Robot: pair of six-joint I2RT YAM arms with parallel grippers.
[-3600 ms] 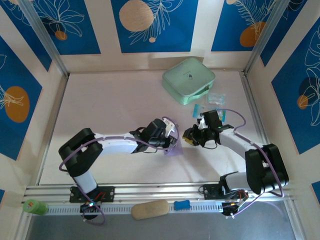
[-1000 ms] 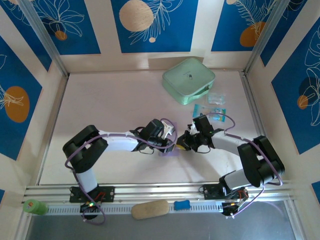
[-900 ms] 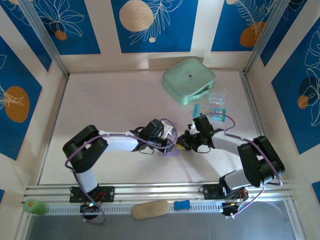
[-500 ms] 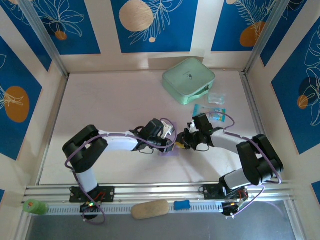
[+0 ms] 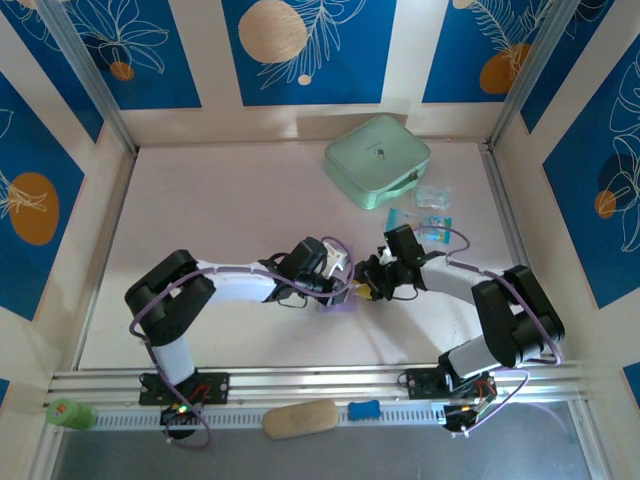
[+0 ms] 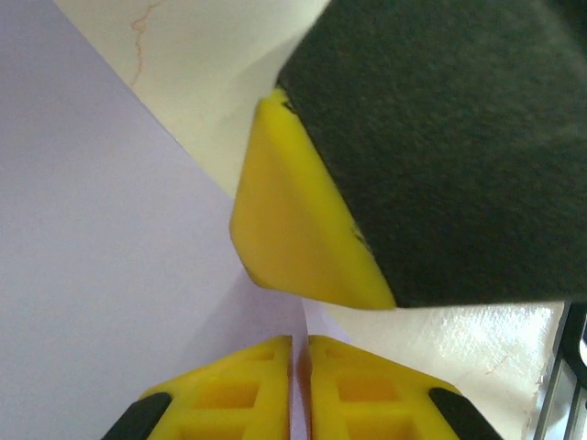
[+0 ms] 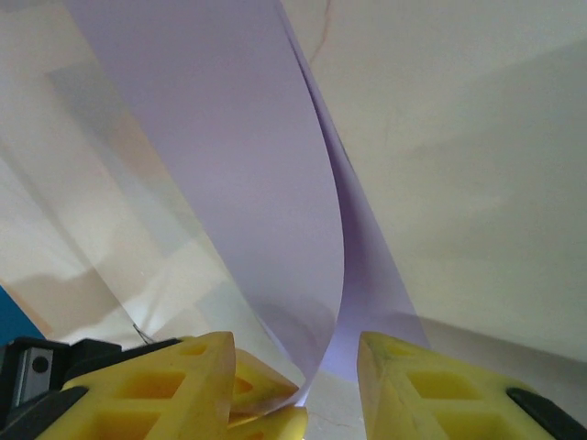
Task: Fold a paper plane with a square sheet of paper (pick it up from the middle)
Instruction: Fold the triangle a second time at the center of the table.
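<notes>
The square sheet of paper (image 5: 343,303) lies near the middle of the desk (image 5: 220,210), toward its near edge, curling up between the arms. The left gripper (image 6: 300,367) has its jaws pressed together on the paper's edge. The right gripper (image 7: 298,385) has its jaws spread either side of the curl (not gripping). Light, limp and easily creased, the sheet probably wants a gentle pinch near the middle, not at a loose corner.

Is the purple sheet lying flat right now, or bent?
Bent. In the right wrist view the square sheet of paper curves upward inside the open right gripper; the left gripper pinches its edge.
</notes>
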